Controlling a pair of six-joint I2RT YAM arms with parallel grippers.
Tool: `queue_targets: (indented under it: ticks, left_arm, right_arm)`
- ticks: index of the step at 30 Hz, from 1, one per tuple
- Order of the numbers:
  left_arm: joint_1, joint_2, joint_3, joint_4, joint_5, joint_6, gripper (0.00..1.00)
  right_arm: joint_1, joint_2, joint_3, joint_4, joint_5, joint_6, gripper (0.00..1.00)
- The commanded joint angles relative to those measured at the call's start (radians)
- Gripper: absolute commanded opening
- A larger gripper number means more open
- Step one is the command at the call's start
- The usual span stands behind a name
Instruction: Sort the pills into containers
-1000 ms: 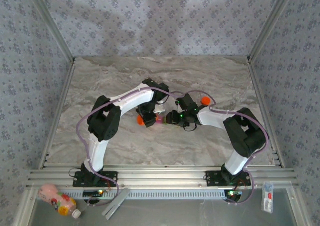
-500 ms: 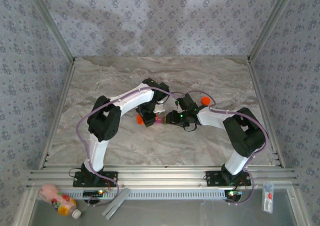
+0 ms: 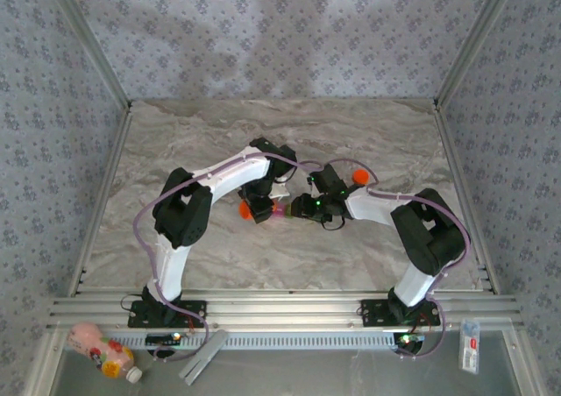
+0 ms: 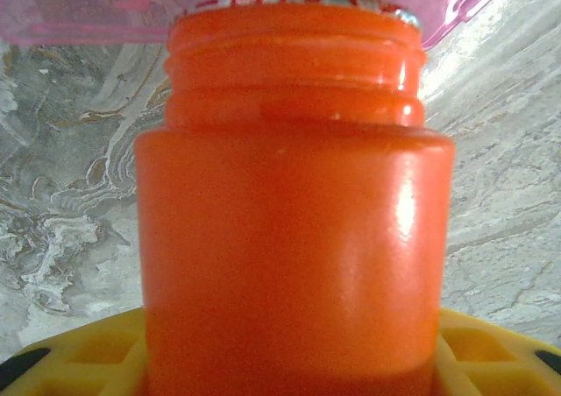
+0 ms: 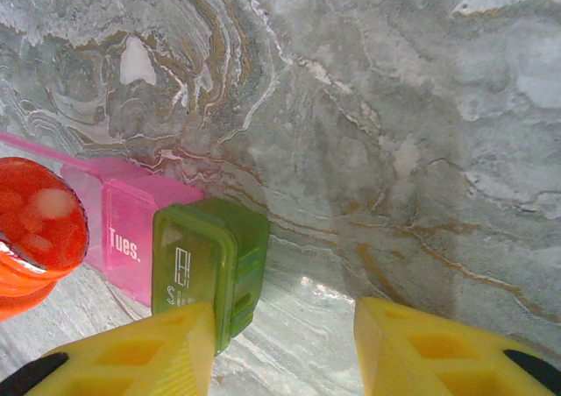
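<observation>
Midway across the marble bench (image 3: 175, 142), the two arms meet tip to tip over the pill case (image 3: 280, 208), which lies flat on the stone between them. The left fingers (image 4: 79, 361) are clenched on an orange bottle (image 4: 294, 238), its uncapped mouth tipped toward the case's pink compartment (image 5: 127, 234). Pink translucent plastic spreads just past the bottle's rim in the left wrist view. Seen from the right wrist, pale lumps (image 5: 48, 205) sit inside the bottle's mouth, which hangs at the pink compartment's outer end. That compartment bears the label "Tues."; the green compartment (image 5: 206, 260) is joined to its other side, lid closed. The right fingers (image 5: 140, 352) stand parted and grasp nothing. One yellow tip sits just at the green compartment's near corner, the other well apart, with bare stone between them. A small orange round object (image 3: 359, 177) rests on the bench beside the right arm.
</observation>
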Motion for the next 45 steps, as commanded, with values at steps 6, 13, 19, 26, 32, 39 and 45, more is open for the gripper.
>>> queue_targets:
  ticks: [6, 13, 19, 26, 32, 39, 45]
  left_arm:
    - [-0.001, -0.077, -0.049, -0.038, -0.01, 0.019, 0.0]
    - [0.002, -0.071, -0.041, -0.033, -0.007, 0.02, 0.0]
    - [0.004, -0.073, -0.049, -0.026, 0.001, 0.02, 0.0]
    - [0.011, -0.094, -0.075, 0.0, 0.005, 0.022, 0.0]
    - [0.018, -0.127, -0.112, 0.031, 0.019, 0.02, 0.0]
    - [0.027, -0.187, -0.168, 0.095, 0.045, 0.019, 0.0]
    - [0.038, -0.227, -0.219, 0.166, 0.089, 0.014, 0.0]
  right_arm:
    - [0.001, 0.018, -0.001, -0.02, -0.002, 0.012, 0.47]
    - [0.0, 0.026, 0.003, -0.017, -0.003, 0.012, 0.47]
    - [0.002, 0.033, 0.006, -0.018, -0.005, 0.012, 0.47]
    - [0.001, 0.033, 0.01, -0.023, -0.001, 0.01, 0.47]
    - [0.002, 0.039, 0.012, -0.027, 0.004, 0.009, 0.47]
    - [0.0, 0.046, 0.018, -0.036, 0.012, 0.006, 0.47]
    - [0.0, 0.05, 0.024, -0.047, 0.014, 0.003, 0.47]
